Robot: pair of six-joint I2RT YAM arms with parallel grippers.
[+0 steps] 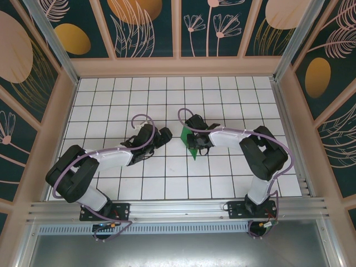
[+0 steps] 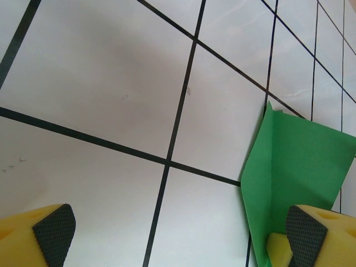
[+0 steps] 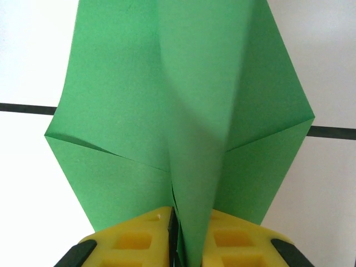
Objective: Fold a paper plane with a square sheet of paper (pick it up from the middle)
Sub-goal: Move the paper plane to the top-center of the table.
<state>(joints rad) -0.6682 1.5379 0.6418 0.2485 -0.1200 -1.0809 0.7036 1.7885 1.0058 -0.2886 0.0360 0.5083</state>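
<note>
Wrist close-up, right hand [image 3: 189, 240] clamping creased green paper [image 3: 183, 111], left hand [image 2: 179, 231] spread

that green paper [image 3: 111, 111] looks thin and matt, creases crisp. table [image 2: 100, 83] is smooth white tile with a slight sheen. left tool [image 2: 178, 233] is matt yellow plastic, black cross-hatched rubbery pads [image 2: 53, 228]. brushed metal rail [image 1: 167, 208] up front.

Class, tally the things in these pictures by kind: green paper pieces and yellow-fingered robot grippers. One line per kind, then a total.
Folded green paper sheet: 1
Yellow-fingered robot grippers: 2 (left gripper, right gripper)
Total: 3
</note>
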